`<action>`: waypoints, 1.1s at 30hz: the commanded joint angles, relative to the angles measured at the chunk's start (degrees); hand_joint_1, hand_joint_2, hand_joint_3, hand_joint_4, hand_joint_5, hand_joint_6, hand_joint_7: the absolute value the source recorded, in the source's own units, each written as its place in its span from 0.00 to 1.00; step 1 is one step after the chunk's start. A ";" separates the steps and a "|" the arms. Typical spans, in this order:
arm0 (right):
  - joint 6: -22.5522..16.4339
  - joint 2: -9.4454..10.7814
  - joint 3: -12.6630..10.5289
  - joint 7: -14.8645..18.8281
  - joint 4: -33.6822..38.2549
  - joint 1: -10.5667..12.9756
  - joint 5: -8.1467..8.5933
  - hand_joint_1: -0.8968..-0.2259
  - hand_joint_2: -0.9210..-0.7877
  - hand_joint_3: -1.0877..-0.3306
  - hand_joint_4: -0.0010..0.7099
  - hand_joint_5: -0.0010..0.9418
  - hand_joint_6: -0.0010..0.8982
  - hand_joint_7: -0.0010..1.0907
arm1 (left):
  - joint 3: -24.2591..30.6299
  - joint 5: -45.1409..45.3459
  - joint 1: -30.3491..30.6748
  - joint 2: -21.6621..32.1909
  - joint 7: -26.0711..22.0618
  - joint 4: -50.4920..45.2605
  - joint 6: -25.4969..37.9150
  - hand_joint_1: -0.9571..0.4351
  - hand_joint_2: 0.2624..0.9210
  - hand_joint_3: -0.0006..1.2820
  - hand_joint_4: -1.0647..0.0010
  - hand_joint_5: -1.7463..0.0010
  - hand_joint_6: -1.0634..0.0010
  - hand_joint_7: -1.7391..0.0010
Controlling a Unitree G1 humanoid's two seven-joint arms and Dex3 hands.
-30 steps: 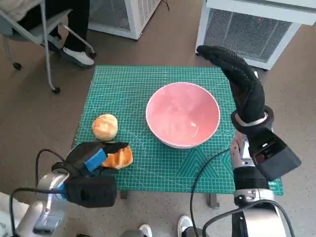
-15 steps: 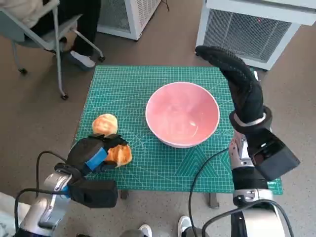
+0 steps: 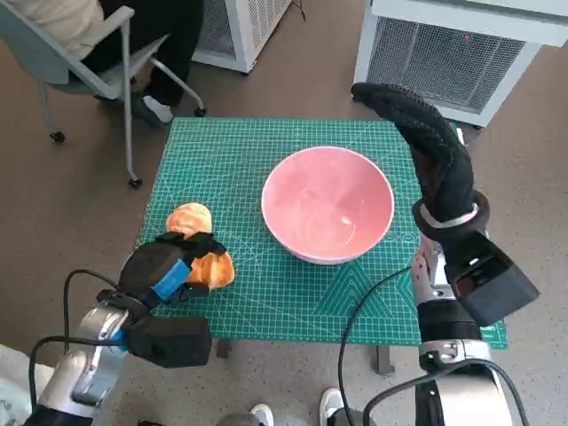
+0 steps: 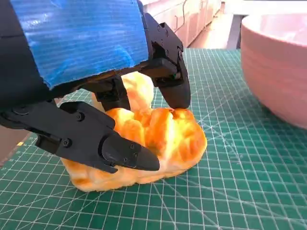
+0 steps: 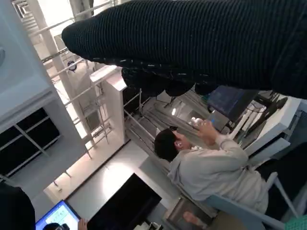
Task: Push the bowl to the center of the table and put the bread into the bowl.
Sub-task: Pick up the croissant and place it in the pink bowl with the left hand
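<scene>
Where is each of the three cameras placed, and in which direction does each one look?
Head view: steeply down on the green cutting mat, round pink bowl, both arms.
Left wrist view: behind the blue-taped left hand, along the mat; black fingers grip the golden lumpy bread.
Right wrist view: behind the black-gloved right hand, facing the room and a seated person.
Shared: head and left wrist views both show bread, bowl, mat.

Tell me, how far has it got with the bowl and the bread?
The pink bowl already sits near the middle of the green mat, so the pushing looks done. The left hand has its fingers around the nearer bread piece, which rests on the mat. A second bread lies just behind it. The right hand hangs open beside the bowl. Lifting the bread into the bowl is left.
</scene>
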 commanded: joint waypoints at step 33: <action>0.76 -1.19 -0.56 0.17 -0.73 1.92 1.69 0.50 0.00 0.46 0.39 0.00 0.24 0.24 | 1.43 -2.13 -31.86 -15.01 -1.16 -12.75 5.91 0.69 0.99 0.03 0.28 0.39 0.39 0.34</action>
